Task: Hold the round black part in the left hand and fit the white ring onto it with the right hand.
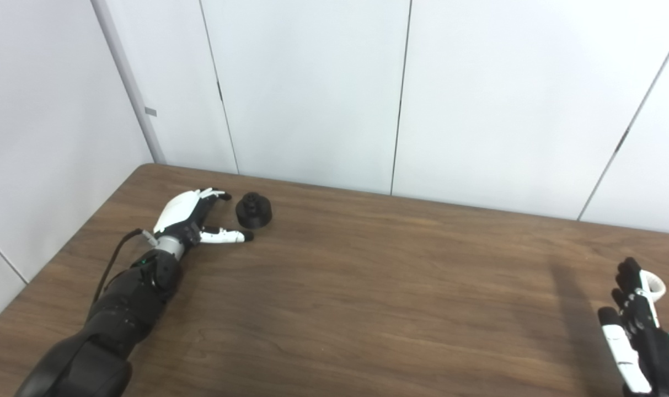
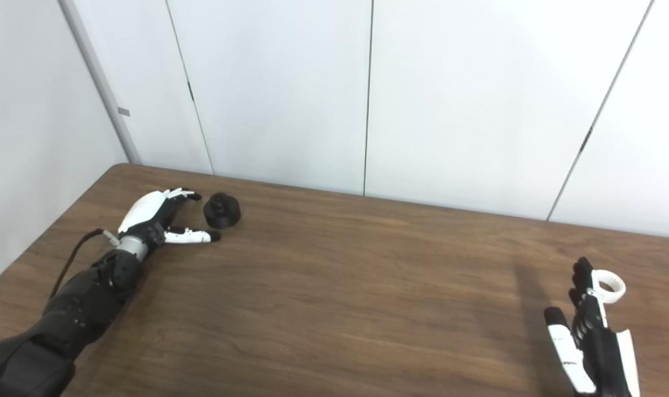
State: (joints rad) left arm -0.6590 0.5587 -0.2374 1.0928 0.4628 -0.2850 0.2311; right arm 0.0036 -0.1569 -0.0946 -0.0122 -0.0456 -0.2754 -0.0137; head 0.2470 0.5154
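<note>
The round black part [image 1: 253, 210] stands on the brown table at the far left; it also shows in the right eye view [image 2: 221, 210]. My left hand [image 1: 193, 218] lies open just left of it, fingers and thumb spread toward it without holding it. The white ring [image 2: 609, 286] lies on the table at the right, partly hidden behind my right hand's fingertips [image 2: 582, 275]. My right hand [image 2: 590, 331] is open beside the ring, fingers pointing away from me, holding nothing.
The table [image 1: 367, 286] ends at white wall panels [image 1: 312, 82] close behind the black part. The left table edge [image 1: 64, 242] runs near my left arm.
</note>
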